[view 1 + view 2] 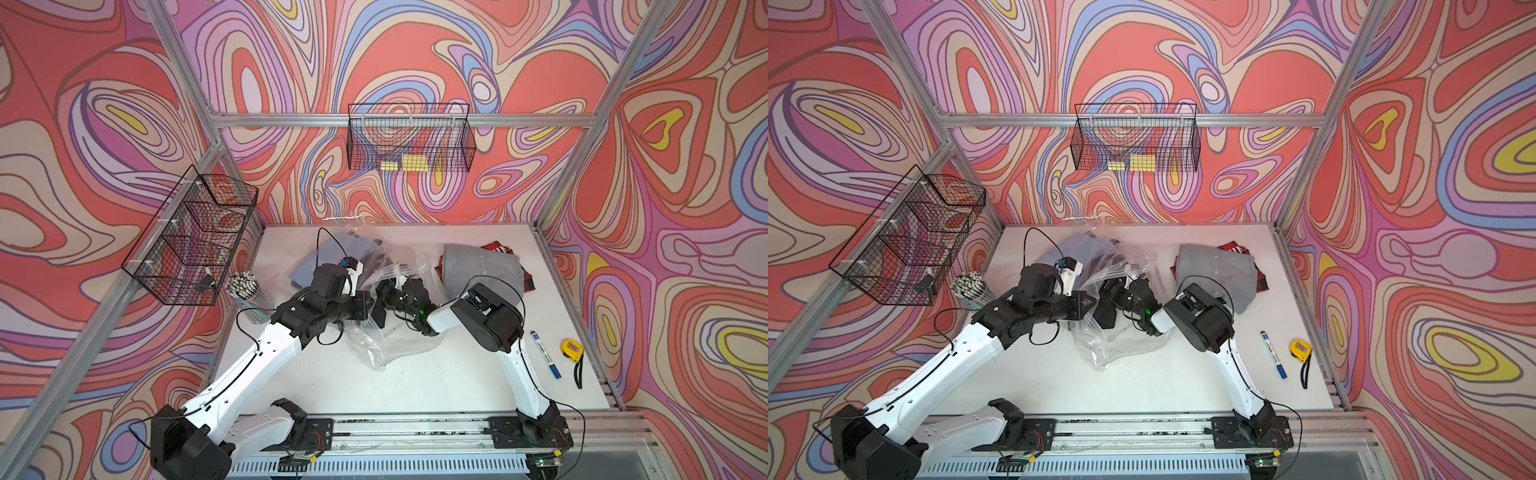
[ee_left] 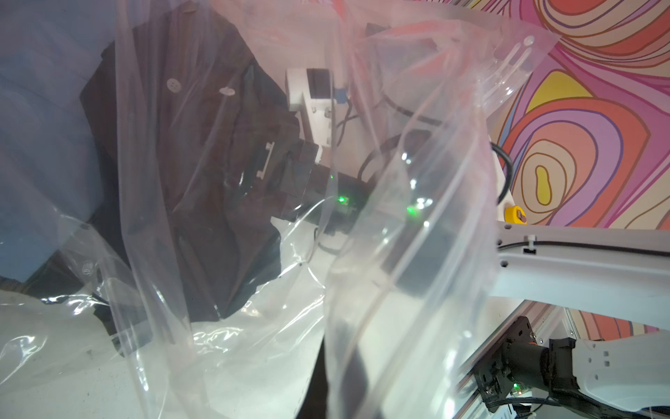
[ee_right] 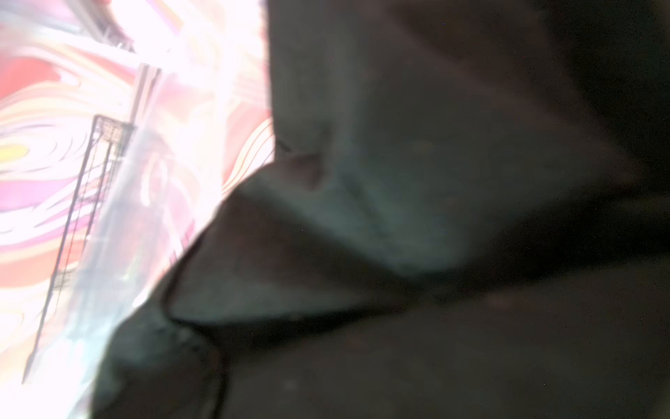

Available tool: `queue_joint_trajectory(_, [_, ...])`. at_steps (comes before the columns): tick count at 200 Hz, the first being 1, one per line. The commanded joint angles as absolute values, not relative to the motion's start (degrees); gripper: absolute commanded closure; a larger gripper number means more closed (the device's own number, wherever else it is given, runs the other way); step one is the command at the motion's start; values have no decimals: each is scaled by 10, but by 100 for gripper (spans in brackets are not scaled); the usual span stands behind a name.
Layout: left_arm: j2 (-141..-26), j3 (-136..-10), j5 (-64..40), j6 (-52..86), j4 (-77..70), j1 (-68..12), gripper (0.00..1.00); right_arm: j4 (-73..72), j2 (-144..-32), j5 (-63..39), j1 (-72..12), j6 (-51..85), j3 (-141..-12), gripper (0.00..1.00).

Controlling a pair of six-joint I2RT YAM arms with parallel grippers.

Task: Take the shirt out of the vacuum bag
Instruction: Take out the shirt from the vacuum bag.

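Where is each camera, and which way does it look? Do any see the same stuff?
Both top views: high above, looking down at the white table; left arm and right arm show, meeting at the vacuum bag.
Left wrist: on the left arm, looking through the bag at the dark shirt; the right arm shows.
Right wrist: on the right arm, squashed against blurry dark cloth; no robot parts show.
Shared: top and left wrist views both show the yellow tape measure.
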State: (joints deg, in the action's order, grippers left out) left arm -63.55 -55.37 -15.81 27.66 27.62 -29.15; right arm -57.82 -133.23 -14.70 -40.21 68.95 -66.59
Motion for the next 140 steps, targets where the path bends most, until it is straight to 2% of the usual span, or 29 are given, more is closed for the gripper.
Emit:
queue_joint_trajectory(1, [-635,-548,-166,273,275,-288,100,-514,-1365,-138,-403,681,-664,23])
queue_joint_trajectory(30, [-633,-546,-165,274,273,-288,100,-525,-1374,-138,-403,687,-671,56])
queue_joint_trajectory(46, [-634,-547,-166,274,275,-287,100,-526,-1369,-144,-401,684,-672,80])
queue_joint_trajectory(56, [-633,-547,-165,274,275,-287,100,-525,-1360,-146,-401,681,-670,100])
queue_joint_trajectory(90, [-628,-547,-158,274,275,-288,100,-514,-1298,-148,-400,660,-650,100])
queue_joint_trajectory(140, [-623,-547,-148,273,278,-288,100,-471,-1142,-131,-399,610,-572,100])
